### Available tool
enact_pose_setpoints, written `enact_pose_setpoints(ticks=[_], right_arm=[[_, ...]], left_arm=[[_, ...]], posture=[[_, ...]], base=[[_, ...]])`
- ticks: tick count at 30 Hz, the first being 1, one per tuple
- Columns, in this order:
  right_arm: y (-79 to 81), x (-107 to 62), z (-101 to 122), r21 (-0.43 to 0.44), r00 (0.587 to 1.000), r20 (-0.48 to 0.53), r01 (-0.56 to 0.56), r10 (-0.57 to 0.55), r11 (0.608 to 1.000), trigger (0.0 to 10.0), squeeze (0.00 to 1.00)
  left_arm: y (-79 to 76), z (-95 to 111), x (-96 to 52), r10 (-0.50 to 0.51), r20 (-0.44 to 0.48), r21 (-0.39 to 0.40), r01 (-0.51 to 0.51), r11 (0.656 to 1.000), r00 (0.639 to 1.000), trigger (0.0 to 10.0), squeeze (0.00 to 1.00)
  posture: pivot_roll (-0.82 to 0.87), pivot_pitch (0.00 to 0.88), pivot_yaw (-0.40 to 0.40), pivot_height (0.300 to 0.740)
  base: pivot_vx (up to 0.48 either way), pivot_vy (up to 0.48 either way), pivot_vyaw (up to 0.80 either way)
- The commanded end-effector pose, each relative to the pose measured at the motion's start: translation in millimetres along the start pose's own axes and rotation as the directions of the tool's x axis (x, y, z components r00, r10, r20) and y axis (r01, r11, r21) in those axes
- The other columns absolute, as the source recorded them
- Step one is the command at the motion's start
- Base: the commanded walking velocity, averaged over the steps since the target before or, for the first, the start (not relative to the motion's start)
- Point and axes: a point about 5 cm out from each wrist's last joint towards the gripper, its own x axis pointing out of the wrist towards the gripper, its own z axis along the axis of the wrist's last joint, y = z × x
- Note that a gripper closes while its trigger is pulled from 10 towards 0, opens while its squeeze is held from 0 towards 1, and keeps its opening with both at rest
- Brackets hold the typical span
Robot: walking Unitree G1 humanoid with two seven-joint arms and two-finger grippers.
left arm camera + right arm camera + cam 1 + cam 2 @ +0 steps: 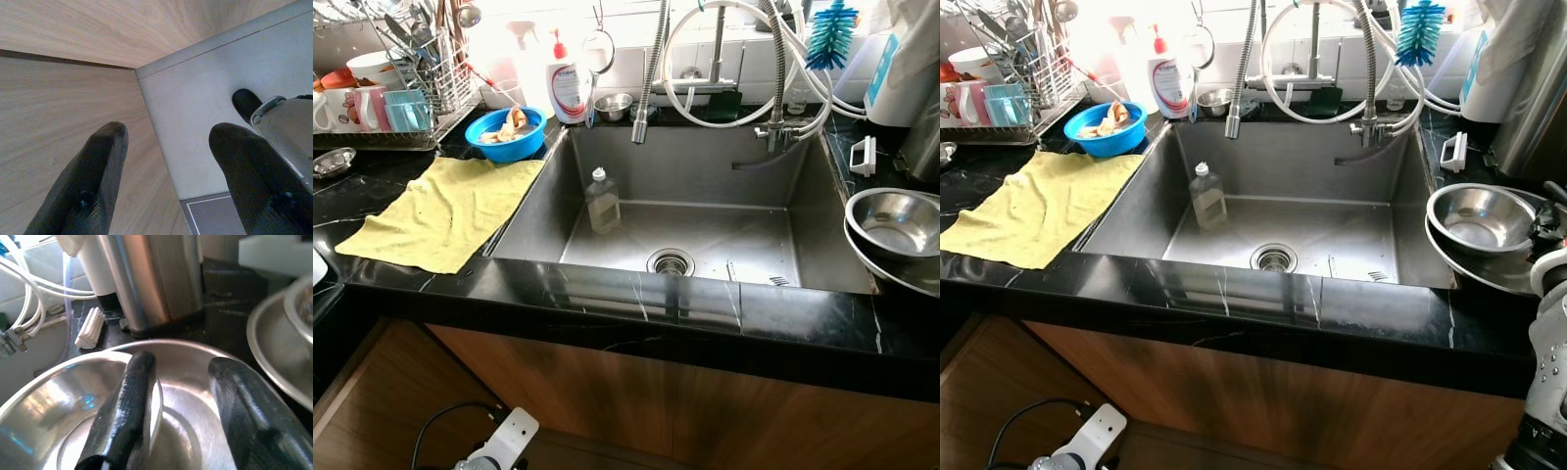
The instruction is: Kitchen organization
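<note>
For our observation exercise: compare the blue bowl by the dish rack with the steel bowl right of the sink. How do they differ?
The blue bowl is bright blue and holds food scraps; the steel bowl is shiny bare metal and holds nothing. The blue bowl sits directly on the counter, while the steel bowl is nested in another steel bowl, with the right gripper over its rim. Both are round, upright and on the black counter.

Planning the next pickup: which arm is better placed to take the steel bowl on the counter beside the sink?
Right. The right tool is open directly over the steel bowl, which sits on the robot's right of the sink. The left tool hangs low, pointing at the floor beside the cabinet.
</note>
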Motion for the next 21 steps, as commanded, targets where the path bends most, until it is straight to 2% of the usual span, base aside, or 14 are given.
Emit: enact_pose_setpoints(ticks=[1,5,17,21], right_arm=[[4.5,2.1,-4,0.038,0.999,-0.029,-0.018,0.019,0.999,10.0,0.00],[11.5,3.1,-14,0.103,0.995,-0.075,-0.053,0.061,0.993,10.0,0.00],[15.7,2.9,-13,0.122,0.994,-0.080,-0.070,0.080,0.990,10.0,0.00],[17.3,3.2,-11,0.172,0.996,-0.071,-0.048,0.061,0.984,10.0,0.00]], left_arm=[[4.3,-2,-0.8,0.008,-0.010,0.013,-0.008,1.000,1.000,10.0,0.00],[4.4,-2,-0.7,0.009,-0.009,0.011,-0.009,1.000,1.000,10.0,0.00],[4.3,-1,-0.6,0.008,-0.007,0.009,-0.008,1.000,1.000,10.0,0.00],[4.2,-1,-0.5,0.007,-0.005,0.013,-0.007,1.000,1.000,10.0,0.00]], posture=[[-0.15,0.000,0.098,0.740],[-0.15,0.000,0.097,0.740],[-0.14,0.000,0.097,0.740],[-0.14,0.000,0.097,0.740]], base=[[0.000,0.000,0.00],[0.000,0.000,0.00],[0.000,0.000,0.00],[0.000,0.000,0.00]])
